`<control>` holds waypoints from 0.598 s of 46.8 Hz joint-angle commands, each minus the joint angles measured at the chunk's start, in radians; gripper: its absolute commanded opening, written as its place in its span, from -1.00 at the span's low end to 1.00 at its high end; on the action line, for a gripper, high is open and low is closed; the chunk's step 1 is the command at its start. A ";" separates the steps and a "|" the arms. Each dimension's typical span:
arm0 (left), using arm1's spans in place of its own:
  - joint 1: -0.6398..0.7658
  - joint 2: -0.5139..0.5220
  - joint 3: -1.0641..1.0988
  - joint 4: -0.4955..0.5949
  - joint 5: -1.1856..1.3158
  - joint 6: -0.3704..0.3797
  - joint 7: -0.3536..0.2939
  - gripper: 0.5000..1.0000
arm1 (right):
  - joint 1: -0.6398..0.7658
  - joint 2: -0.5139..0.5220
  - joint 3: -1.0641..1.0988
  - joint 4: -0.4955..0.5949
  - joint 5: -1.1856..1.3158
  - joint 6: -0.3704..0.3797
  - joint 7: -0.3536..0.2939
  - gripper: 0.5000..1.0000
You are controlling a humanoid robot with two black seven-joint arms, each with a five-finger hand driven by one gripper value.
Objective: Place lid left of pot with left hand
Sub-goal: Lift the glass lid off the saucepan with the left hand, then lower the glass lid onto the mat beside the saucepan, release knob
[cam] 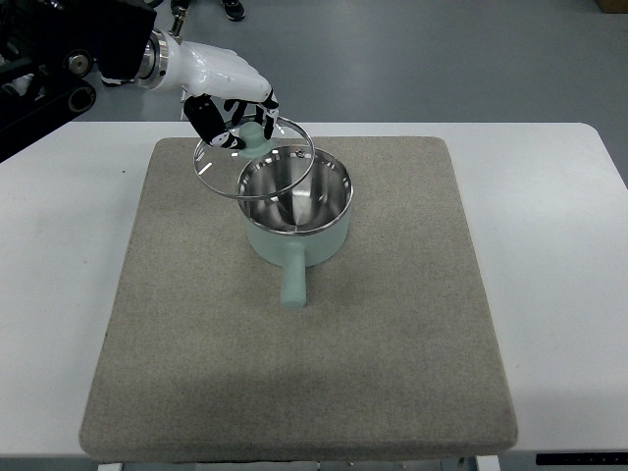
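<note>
Your left hand [231,93] grips the glass lid [254,159] by its knob, tilted over the pot [295,211]; pot handle points toward you

Pot [296,211] sits just behind mat [294,294] centre, handle [293,280] sticking out toward the near edge. Glass lid [254,157], tilted in the left hand [228,93], overlaps the pot's far-left rim and covers the mat's far edge left of centre. Mat left of the pot is bare out to its left edge; same for the right side and the whole near half. White table [564,255] strips on both sides are open.
</note>
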 commanded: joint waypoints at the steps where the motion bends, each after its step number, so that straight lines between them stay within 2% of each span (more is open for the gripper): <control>1: 0.003 0.028 0.000 -0.006 0.000 0.000 0.000 -1.00 | 0.000 0.000 0.000 0.000 0.000 0.000 0.000 0.69; 17: 0.077 0.211 -0.004 -0.048 0.002 0.000 -0.001 -1.00 | 0.000 0.000 0.000 0.000 0.000 0.000 0.000 0.69; 28: 0.167 0.248 -0.018 -0.038 0.002 0.000 0.000 -1.00 | 0.000 0.000 0.000 0.000 0.000 0.000 0.000 0.69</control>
